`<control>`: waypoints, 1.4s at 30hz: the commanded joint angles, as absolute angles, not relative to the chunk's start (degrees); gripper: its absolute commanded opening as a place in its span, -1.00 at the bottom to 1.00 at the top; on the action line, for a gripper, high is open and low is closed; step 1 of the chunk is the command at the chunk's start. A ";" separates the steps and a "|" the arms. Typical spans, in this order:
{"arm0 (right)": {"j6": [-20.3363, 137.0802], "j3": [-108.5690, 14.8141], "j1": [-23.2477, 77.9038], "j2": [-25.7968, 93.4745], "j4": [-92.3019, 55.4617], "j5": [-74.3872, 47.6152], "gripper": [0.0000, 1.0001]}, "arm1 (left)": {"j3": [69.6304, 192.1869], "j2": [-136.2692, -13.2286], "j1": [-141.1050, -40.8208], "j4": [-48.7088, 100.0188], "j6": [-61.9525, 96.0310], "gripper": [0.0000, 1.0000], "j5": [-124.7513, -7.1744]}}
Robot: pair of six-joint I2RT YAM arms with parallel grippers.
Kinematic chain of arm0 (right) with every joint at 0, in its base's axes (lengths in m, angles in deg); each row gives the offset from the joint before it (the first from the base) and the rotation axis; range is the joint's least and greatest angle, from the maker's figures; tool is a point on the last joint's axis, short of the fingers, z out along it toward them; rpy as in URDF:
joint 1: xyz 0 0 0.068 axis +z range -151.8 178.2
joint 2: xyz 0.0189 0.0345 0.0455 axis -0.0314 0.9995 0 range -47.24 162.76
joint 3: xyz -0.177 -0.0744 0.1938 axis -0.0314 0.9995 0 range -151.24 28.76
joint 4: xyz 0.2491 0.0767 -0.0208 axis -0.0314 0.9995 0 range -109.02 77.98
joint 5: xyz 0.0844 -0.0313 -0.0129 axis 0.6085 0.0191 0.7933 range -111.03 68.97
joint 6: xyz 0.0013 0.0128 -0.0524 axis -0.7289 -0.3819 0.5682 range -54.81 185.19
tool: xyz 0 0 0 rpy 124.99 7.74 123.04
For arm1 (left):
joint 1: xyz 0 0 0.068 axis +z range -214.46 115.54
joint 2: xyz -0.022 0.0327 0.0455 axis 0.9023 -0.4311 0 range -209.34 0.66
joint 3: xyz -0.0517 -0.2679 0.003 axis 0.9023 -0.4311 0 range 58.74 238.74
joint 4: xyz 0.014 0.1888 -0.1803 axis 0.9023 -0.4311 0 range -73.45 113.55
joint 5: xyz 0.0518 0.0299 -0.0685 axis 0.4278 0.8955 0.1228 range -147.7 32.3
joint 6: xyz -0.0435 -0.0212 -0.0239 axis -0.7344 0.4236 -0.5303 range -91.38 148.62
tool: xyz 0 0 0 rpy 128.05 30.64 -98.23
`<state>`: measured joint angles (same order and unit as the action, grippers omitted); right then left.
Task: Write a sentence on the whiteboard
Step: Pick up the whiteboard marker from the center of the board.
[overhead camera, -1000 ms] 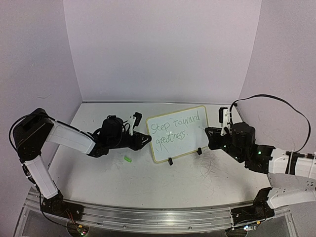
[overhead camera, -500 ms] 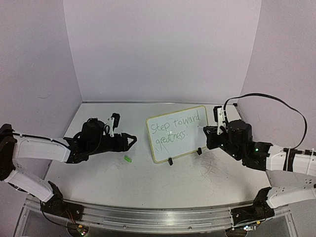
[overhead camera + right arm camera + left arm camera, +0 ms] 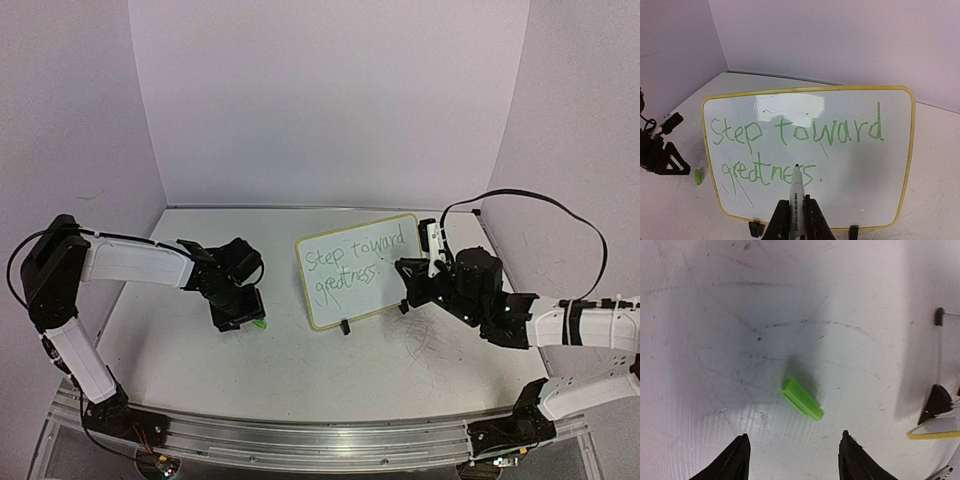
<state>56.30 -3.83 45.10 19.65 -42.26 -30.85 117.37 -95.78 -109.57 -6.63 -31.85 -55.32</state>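
The whiteboard (image 3: 345, 305) stands tilted on its wire stand at mid table, yellow-green rim all round. The sentence (image 3: 355, 258) reads "Step toward greatness." in two green lines (image 3: 827, 134). My right gripper (image 3: 405, 275) is at the board's right edge, shut (image 3: 796, 205) on a white marker (image 3: 796, 185) whose tip is at the "ness" letters; I cannot tell if it touches the whiteboard (image 3: 865, 175). My left gripper (image 3: 240, 315) points down at the table, open (image 3: 794, 437), just short of a small green cap (image 3: 802, 398) lying flat, nothing between its fingers.
The green cap (image 3: 259, 323) lies left of the board's lower corner. The tabletop (image 3: 400, 360) carries grey scuff marks. Purple walls close in the back and both sides. A black cable (image 3: 540, 205) loops above the right arm. A stand foot (image 3: 939, 315) shows right of the left gripper.
The left arm has pulled back from the board's left edge, turned downward over the green cap, and its jaws have opened. The right gripper with the marker has shifted left toward the board.
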 commanded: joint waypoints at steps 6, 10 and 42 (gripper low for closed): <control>54.73 0.49 44.95 15.86 -48.97 -29.34 -1.00 | 126.27 -105.59 -109.34 -13.44 -45.36 0.07 -54.72; 54.77 1.68 44.89 15.31 -50.00 -29.58 -1.00 | 128.03 -107.66 -108.66 -13.82 -47.03 0.07 -54.00; 54.29 -2.70 46.31 19.50 -50.47 -18.24 -1.00 | 119.17 -93.67 -106.36 -3.20 -42.71 -1.00 -54.26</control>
<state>54.74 1.84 45.11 16.75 -48.47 -25.36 122.48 -103.84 -107.00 -12.02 -47.76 -56.02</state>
